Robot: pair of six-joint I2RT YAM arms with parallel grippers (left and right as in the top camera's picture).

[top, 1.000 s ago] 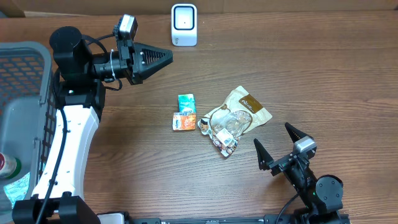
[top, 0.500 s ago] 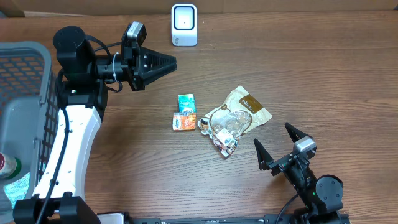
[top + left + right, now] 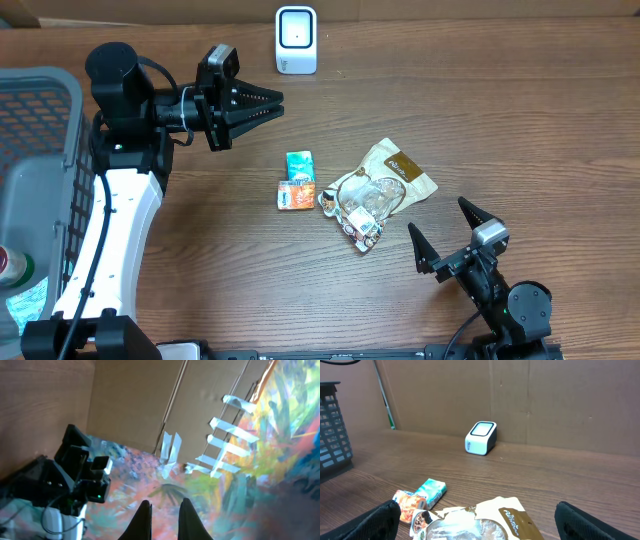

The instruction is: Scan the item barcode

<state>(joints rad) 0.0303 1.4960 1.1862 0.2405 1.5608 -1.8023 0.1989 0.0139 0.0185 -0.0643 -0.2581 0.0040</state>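
The left gripper [image 3: 278, 101] was clenched on nothing, its black tapered fingers all but meeting. The right gripper [image 3: 437, 215] stood released, jaws wide. Just ahead of the right jaws lay a crinkled tan pouch [image 3: 512, 519] with a clear window, a small teal carton [image 3: 432, 491] and a glossy orange packet [image 3: 407, 501]. A rounded white scanner [image 3: 481, 437] stood farther beyond on the wood-grain table [image 3: 560, 480].

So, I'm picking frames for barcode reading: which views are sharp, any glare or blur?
Overhead: sharp, evenly lit, some shine on the clear bag. Left wrist: tilted, aimed off the table, smeared toward the right. Right wrist: scanner crisp, bag cut off by the bottom edge.
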